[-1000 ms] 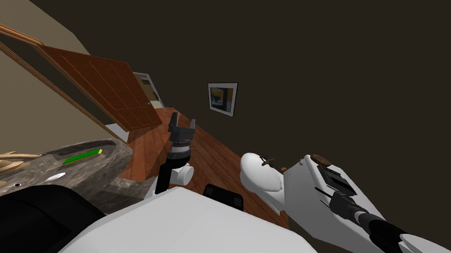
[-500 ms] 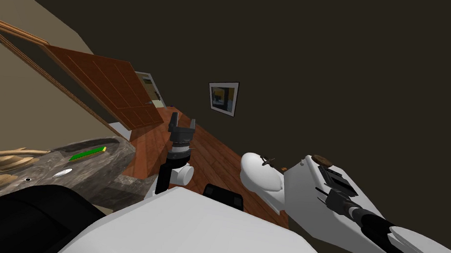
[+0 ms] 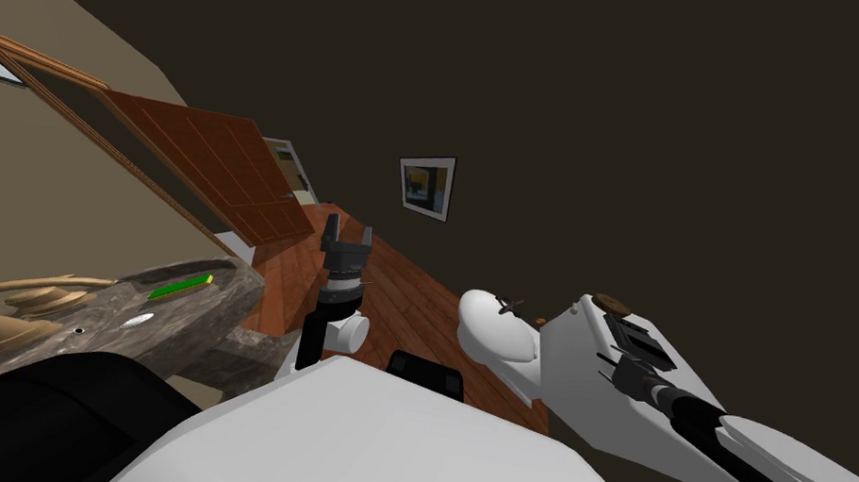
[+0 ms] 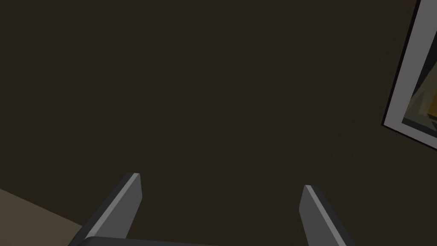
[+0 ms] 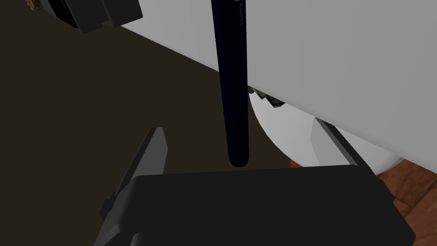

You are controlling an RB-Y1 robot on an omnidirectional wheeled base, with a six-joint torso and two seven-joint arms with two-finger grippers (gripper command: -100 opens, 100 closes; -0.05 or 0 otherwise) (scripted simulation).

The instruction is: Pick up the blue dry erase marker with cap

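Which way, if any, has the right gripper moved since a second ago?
Yes: the right gripper has crept forward along the white tank top, toward the dark box on it; its open fingers straddle the dark marker.

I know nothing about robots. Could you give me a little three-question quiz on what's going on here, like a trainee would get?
1. True or false: the right gripper is shut on the dark blue marker.
2. The marker lies on: A, the wooden floor; B, a white surface; C, the grey stone counter.
3. Fill in: the left gripper has its fingers ____.

Key: 1, false: its fingers stand open on either side of the marker, not touching it. 2, B. 3, open.
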